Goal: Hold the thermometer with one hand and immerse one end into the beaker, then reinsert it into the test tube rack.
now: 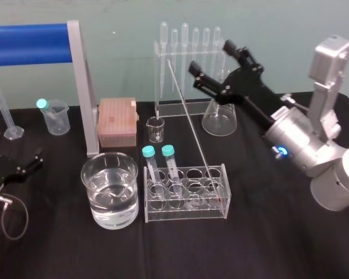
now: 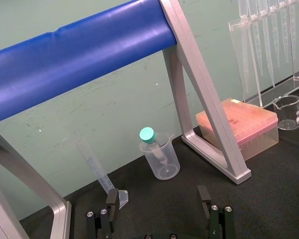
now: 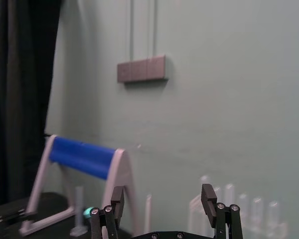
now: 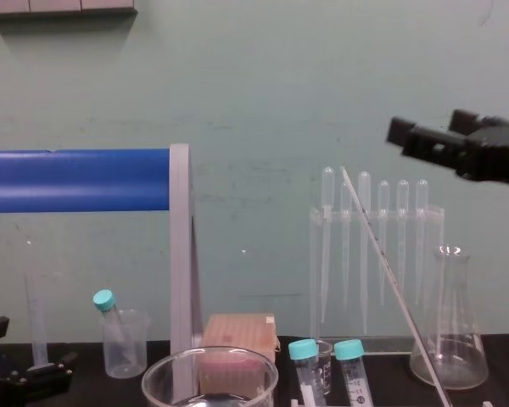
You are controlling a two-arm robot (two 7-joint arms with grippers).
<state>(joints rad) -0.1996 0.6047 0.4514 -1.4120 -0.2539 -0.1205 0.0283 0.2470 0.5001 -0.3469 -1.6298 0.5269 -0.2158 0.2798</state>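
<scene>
The thermometer leans steeply, its lower end in the right side of the low clear test tube rack and its top pointing toward the back; it also shows in the chest view. The rack holds two teal-capped tubes. The large beaker, partly filled with water, stands just left of the rack. My right gripper hangs open and empty in the air, up to the right of the thermometer's top. At the left table edge my left gripper rests open and empty.
A tall pipette stand and a conical flask stand behind the rack. A small glass beaker, a pink box, a blue-roller frame, a plastic beaker and a measuring cylinder fill the back left.
</scene>
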